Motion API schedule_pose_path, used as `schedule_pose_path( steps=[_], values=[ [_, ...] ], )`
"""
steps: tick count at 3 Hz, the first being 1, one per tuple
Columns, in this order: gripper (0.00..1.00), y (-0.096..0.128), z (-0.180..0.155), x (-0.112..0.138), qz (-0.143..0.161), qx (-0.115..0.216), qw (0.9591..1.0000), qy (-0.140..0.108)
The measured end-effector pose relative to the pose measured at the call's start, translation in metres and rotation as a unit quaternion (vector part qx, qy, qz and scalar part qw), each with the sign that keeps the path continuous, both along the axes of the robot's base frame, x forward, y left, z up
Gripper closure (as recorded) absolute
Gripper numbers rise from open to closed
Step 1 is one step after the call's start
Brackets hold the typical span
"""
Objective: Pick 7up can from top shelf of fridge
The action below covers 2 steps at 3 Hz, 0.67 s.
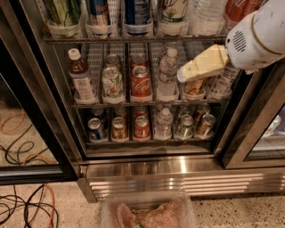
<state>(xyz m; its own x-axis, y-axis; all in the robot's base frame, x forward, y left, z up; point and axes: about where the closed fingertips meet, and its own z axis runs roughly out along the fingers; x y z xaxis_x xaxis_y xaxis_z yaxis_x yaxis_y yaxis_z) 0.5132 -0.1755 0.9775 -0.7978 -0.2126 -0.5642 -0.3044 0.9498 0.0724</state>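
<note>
The claw [182, 75], whose state I cannot tell, is hovering before the middle rack, below and right of the 7up can [173, 10] on the top shelf [133, 39], so the approach is probably needing a rise toward it.

Speckled, stone-like floor [249, 213] under 1 clear tub [147, 209]. Left of the tub, orange and black cables [26, 207] in loose loops on that floor. Just behind the tub, a ribbed stainless-steel base [187, 176] with a warm, bright glare. Up and left of the tub, a black-framed glass door [40, 173], with more cable visible through the pane. High above and right of the tub, the cream tool [181, 75].
</note>
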Motion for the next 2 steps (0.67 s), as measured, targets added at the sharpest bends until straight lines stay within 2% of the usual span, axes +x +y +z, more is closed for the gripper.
schedule_pose_path(
  steps=[1,2],
  values=[
    [0.00,0.0195,0.0098,0.0150,-0.048,0.062,0.9968,-0.015],
    [0.00,0.0198,0.0101,0.0151,-0.048,0.062,0.9968,-0.015]
  ],
)
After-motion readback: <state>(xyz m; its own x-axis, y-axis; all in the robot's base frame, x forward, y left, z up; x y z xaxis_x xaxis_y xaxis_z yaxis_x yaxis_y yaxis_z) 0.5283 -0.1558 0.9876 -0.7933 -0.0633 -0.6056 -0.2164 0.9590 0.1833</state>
